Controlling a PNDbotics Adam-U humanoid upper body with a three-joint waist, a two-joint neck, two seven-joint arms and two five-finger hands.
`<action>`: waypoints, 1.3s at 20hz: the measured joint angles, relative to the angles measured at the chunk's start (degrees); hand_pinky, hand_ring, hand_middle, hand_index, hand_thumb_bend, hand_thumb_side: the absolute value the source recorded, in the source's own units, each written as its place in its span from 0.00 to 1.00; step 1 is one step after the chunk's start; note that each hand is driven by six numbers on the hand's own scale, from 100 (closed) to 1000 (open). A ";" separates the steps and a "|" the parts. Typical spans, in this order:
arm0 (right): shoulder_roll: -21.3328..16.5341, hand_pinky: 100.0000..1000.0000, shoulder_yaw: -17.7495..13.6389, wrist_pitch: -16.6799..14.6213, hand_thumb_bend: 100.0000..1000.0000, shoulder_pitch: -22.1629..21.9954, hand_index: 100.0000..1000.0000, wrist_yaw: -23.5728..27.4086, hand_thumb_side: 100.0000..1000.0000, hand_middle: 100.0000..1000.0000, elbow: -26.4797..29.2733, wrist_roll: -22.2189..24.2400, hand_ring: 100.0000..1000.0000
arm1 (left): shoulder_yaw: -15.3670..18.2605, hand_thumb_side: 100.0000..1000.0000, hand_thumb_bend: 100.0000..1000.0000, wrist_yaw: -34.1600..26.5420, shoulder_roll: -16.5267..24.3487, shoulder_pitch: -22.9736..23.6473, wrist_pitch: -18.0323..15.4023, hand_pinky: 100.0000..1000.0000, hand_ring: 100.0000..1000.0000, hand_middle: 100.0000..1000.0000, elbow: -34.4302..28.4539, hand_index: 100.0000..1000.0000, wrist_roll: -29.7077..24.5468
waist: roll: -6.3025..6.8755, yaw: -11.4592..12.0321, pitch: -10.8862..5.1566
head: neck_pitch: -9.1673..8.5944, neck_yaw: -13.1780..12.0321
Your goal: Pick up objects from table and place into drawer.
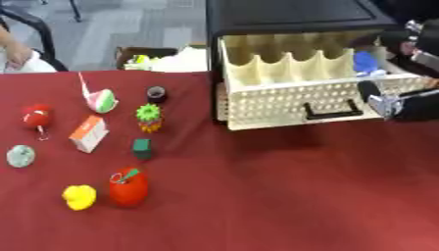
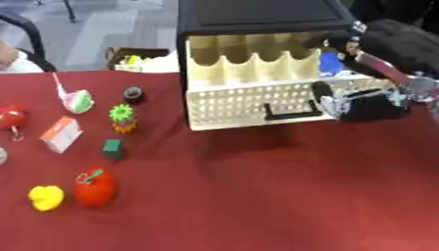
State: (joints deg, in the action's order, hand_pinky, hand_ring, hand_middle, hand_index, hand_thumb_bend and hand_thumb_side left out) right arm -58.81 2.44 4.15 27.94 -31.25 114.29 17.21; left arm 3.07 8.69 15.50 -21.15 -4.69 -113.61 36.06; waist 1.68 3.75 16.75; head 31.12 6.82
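Note:
A cream drawer (image 1: pixel 291 100) with a perforated front and a black handle stands pulled out of a black cabinet (image 1: pixel 291 17) at the back right. A blue thing (image 2: pixel 330 62) lies in its right end. My right hand (image 2: pixel 370 107) hangs at the drawer's front right corner, nearly closed, thumb up, holding nothing. On the left of the red table (image 1: pixel 283 196) lie a red tomato (image 1: pixel 129 187), a yellow toy (image 1: pixel 79 197), a green cube (image 1: pixel 142 148), an orange and white carton (image 1: pixel 89 133), a toy pineapple (image 1: pixel 149 117), a black ring (image 1: pixel 156 93), a pink and green piece (image 1: pixel 101 99), a red ball (image 1: pixel 37 116) and a grey-green disc (image 1: pixel 20 156). The left hand is out of view.
Behind the table's far edge stands a brown box (image 1: pixel 146 55) with white and yellow things in it. A dark chair (image 1: pixel 34 29) stands at the far left. Bare red cloth stretches in front of the drawer.

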 measured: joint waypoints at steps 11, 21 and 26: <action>3.55 0.00 -0.86 0.90 0.00 0.83 0.87 2.59 0.15 0.00 0.00 -5.83 0.00 | 0.12 0.75 0.00 0.00 0.00 0.00 -0.06 0.46 0.53 0.55 0.00 0.70 0.09 | 0.63 0.09 0.10 | 0.14 -1.14; 6.68 0.00 -3.50 3.22 0.00 1.85 0.77 13.01 0.21 0.00 -0.01 -29.01 0.00 | 0.29 0.73 0.00 0.28 0.59 -0.13 0.12 0.46 0.54 0.56 0.00 0.70 0.35 | 1.12 0.03 0.14 | 0.66 -3.78; 9.45 0.09 -3.45 0.43 0.00 2.30 0.77 18.69 0.32 0.05 -0.01 -40.65 0.18 | 0.15 0.67 0.00 2.01 3.62 -1.20 1.66 0.45 0.53 0.57 0.00 0.71 0.10 | 1.56 0.13 0.14 | 1.61 -4.74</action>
State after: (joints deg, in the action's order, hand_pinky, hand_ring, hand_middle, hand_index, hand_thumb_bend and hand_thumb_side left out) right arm -49.37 -1.01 4.58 30.24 -12.57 114.28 -23.44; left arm 3.22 10.70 19.12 -22.35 -3.03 -113.61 36.16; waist 3.24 3.88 16.89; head 32.73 2.08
